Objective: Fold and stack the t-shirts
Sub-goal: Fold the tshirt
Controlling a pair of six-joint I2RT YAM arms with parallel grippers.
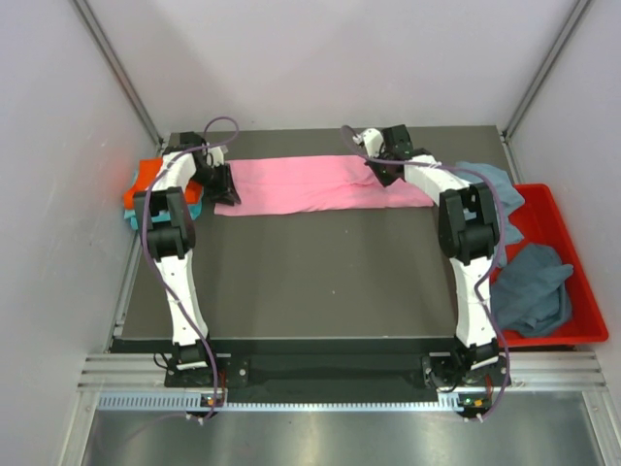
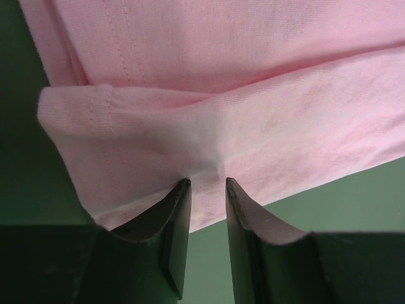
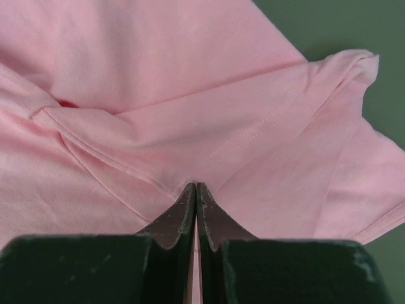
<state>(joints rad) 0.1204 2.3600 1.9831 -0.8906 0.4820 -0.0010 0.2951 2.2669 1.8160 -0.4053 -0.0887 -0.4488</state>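
Lying across the twelve-o'clock side of the dark table (image 1: 320, 282), the large pink cotton t-shirt (image 1: 310, 184) forms a long folded band. The left gripper (image 2: 205, 183) is over its nine-o'clock end, jaws narrow; the right gripper (image 3: 196, 185) clamps its three-o'clock end, jaws almost touching.

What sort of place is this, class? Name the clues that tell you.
Probably a robotics lab test cell, not a home: bare white walls box in a dark table, and a left arm and right arm are bolted at its near edge, reaching to a pink t-shirt.
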